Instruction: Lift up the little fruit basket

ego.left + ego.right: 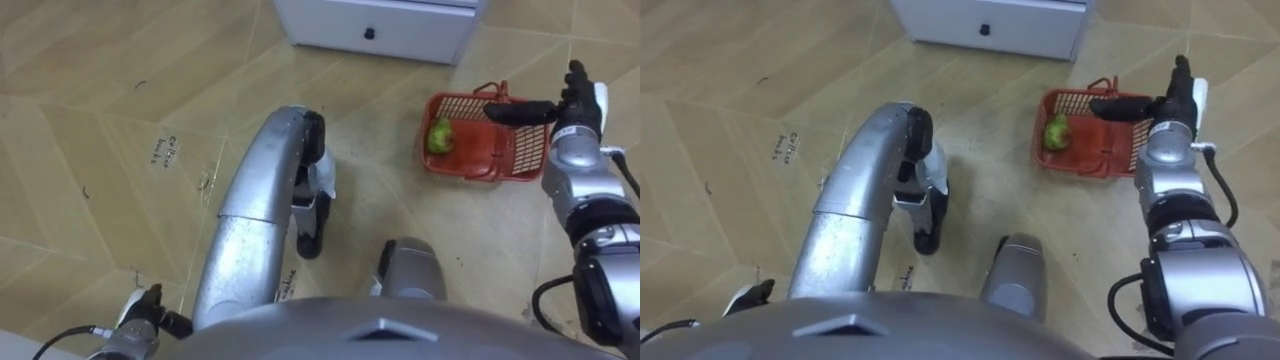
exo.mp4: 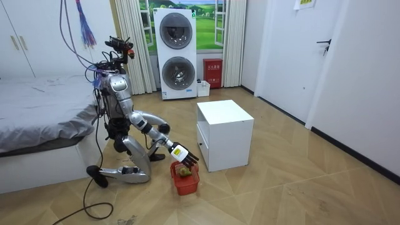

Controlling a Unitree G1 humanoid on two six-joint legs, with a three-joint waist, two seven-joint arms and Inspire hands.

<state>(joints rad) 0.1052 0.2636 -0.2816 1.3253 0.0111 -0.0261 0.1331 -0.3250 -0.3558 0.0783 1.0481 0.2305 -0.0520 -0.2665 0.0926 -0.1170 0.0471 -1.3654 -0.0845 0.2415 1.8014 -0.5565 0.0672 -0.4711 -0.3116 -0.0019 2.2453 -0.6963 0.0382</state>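
Note:
A red plastic fruit basket (image 1: pixel 478 168) stands on the wooden floor at my right, its handle raised at the far side. One green fruit (image 1: pixel 440 135) lies in its left end. My right hand (image 1: pixel 577 104) hovers at the basket's right rim, open, with dark straight fingers (image 1: pixel 520 112) pointing forward and the thumb reaching left across the top near the handle. The hand holds nothing. In the room view I kneel on the floor beside the bed, right arm stretched down to the basket (image 2: pixel 186 179). My left hand (image 1: pixel 140 312) shows low at the left, by the floor.
A white drawer cabinet (image 1: pixel 380 30) stands just beyond the basket. In the room view a bed (image 2: pixel 37 125) is behind me and stacked washing machines (image 2: pixel 178 53) are against the far wall. My bent knee (image 1: pixel 255 200) lies left of the basket.

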